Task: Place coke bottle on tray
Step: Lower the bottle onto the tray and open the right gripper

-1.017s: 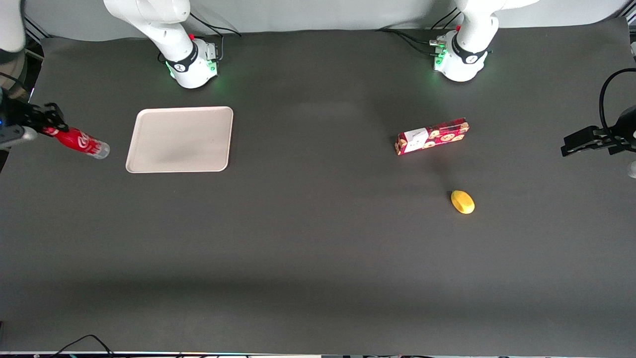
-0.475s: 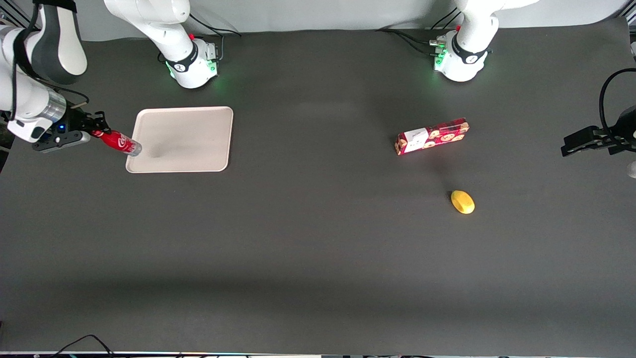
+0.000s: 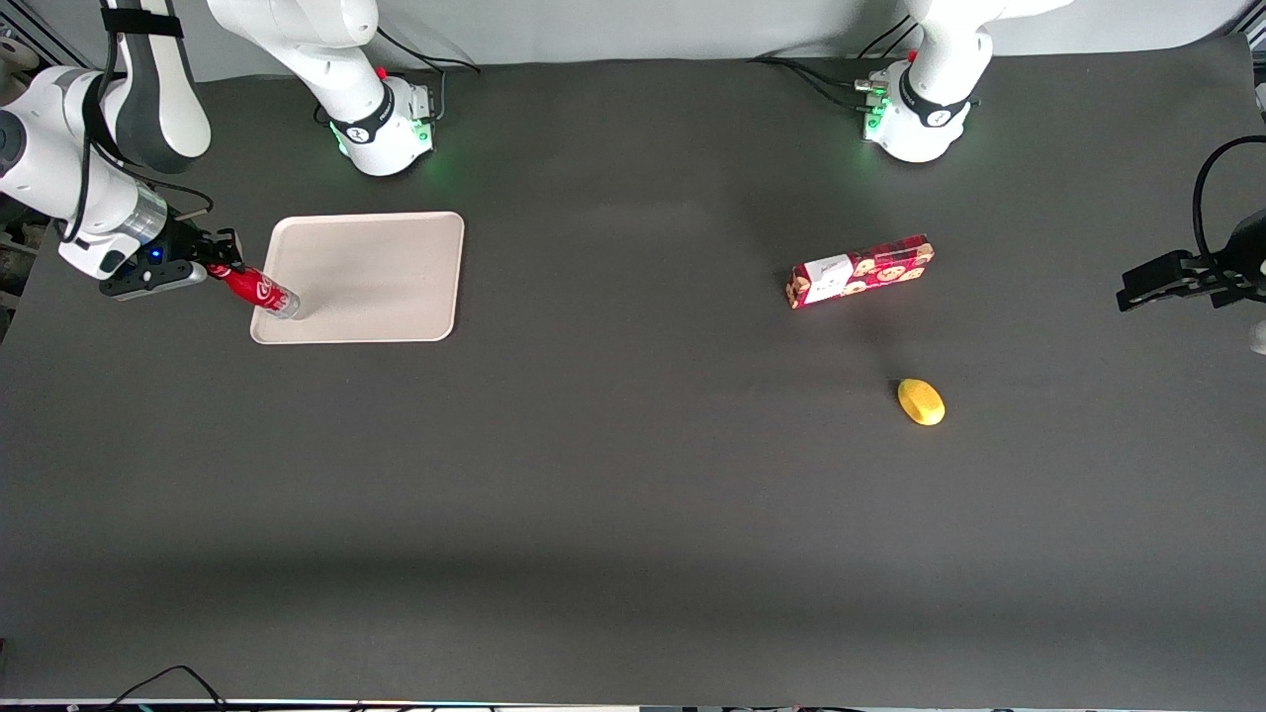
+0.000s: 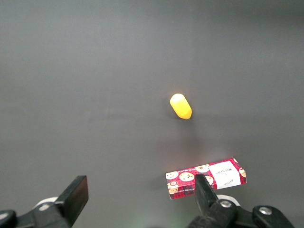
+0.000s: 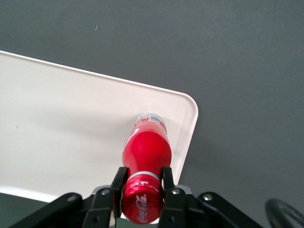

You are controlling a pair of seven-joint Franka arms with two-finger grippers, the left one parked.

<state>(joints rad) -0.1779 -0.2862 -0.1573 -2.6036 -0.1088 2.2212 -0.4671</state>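
Observation:
My right gripper (image 3: 220, 265) is shut on the red cap end of the coke bottle (image 3: 259, 290). The bottle hangs tilted, its silvery base over the tray's (image 3: 376, 267) near corner at the working arm's end. In the right wrist view the fingers (image 5: 118, 180) clamp the neck of the coke bottle (image 5: 147, 152), and its base points down at the beige tray (image 5: 61, 128) close to the rounded corner. I cannot tell whether the base touches the tray.
A long red cookie box (image 3: 860, 271) and a yellow lemon-like object (image 3: 921, 401) lie toward the parked arm's end of the table; both also show in the left wrist view, the box (image 4: 206, 177) and the yellow object (image 4: 181, 106).
My gripper has carried the bottle from off the table's working-arm end toward the tray; the bottle's base is now over the tray's corner.

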